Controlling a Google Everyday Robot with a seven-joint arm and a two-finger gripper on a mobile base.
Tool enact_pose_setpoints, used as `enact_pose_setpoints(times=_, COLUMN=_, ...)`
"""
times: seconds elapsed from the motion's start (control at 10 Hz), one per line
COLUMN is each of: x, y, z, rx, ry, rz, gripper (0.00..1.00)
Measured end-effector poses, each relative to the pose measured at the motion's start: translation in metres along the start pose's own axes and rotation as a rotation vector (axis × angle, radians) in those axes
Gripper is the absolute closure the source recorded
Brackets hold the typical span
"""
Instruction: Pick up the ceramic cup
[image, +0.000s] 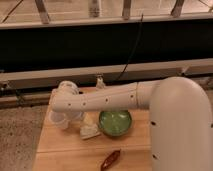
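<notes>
Camera view reads as the approach-to-grasp step: the tool (64, 112) is at the left end of the arm, low over the left edge of the worktop (55, 150) and right beside the ceramic cup (57, 120), but the arm hides it, so I cannot tell if it is spread or pinching. The cup stands upright on the wood, left of the green bowl (115, 123), seemingly not lifted. Next, I judge: centre on the cup, clamp, lift straight up.
</notes>
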Motion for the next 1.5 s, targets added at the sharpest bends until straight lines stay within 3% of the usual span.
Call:
enact_pose_setpoints(times=0.5, x=0.026, y=0.0, z=-0.028, rx=-0.013, ry=-0.04, rz=0.015, gripper=0.2)
enact_pose_setpoints(times=1.0, x=0.033, y=-0.024, z=-0.048, rx=0.028, ry=-0.078, rz=-0.01, gripper=0.2)
enact_pose_setpoints(times=1.3, x=0.019, y=-0.052, z=-0.044, rx=0.061, ry=-0.107, rz=-0.053, gripper=0.2)
enact_pose_setpoints(times=1.5, x=0.01, y=-0.056, z=-0.031, rx=0.063, ry=-0.125, rz=-0.074, gripper=0.2)
